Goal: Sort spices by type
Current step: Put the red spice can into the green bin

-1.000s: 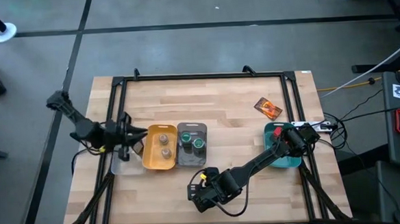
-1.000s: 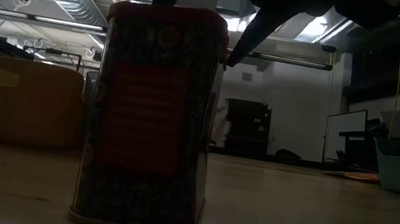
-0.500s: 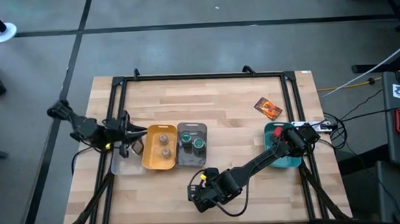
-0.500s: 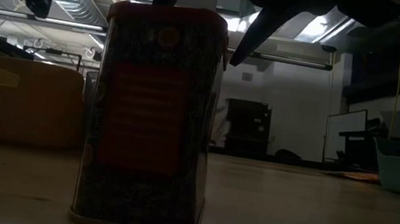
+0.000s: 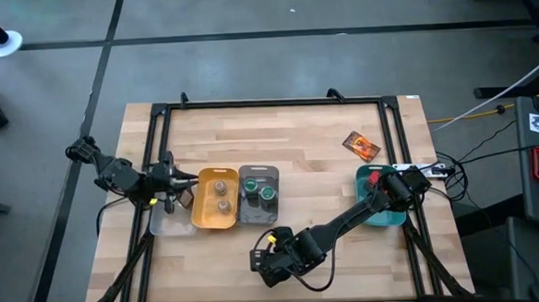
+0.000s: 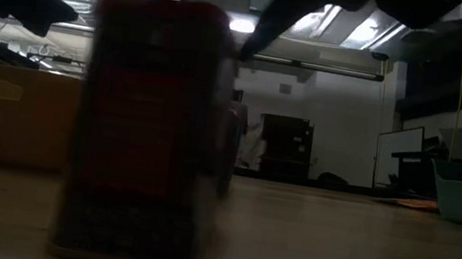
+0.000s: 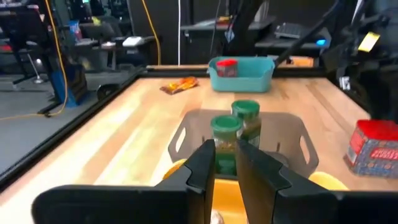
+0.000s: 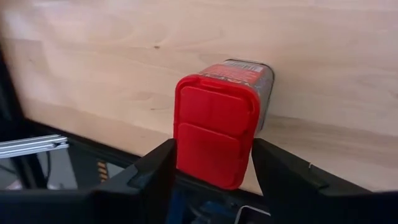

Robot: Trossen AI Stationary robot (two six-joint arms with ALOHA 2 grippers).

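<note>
Shifted slightly toward my left since a moment ago, the red box [image 8: 219, 118] sits clamped between the fingers of my right gripper [image 5: 262, 262] at the table's [image 5: 306, 140] near edge. My left gripper [image 7: 225, 163], fingers narrowly apart and empty, hovers beside the yellow tray [image 5: 206, 218].

1. A light wooden table [image 5: 297, 145] with a black metal frame round its edge carries everything.
2. A clear tray [image 5: 167, 223], a yellow tray [image 5: 202, 217] and a grey tray [image 5: 245, 213] sit side by side toward its left.
3. A teal tray [image 5: 384, 221] sits near the right edge.
4. A flat orange packet [image 5: 362, 145] lies beyond the teal tray.
5. A red box [image 8: 219, 127] is at the near edge.
</note>
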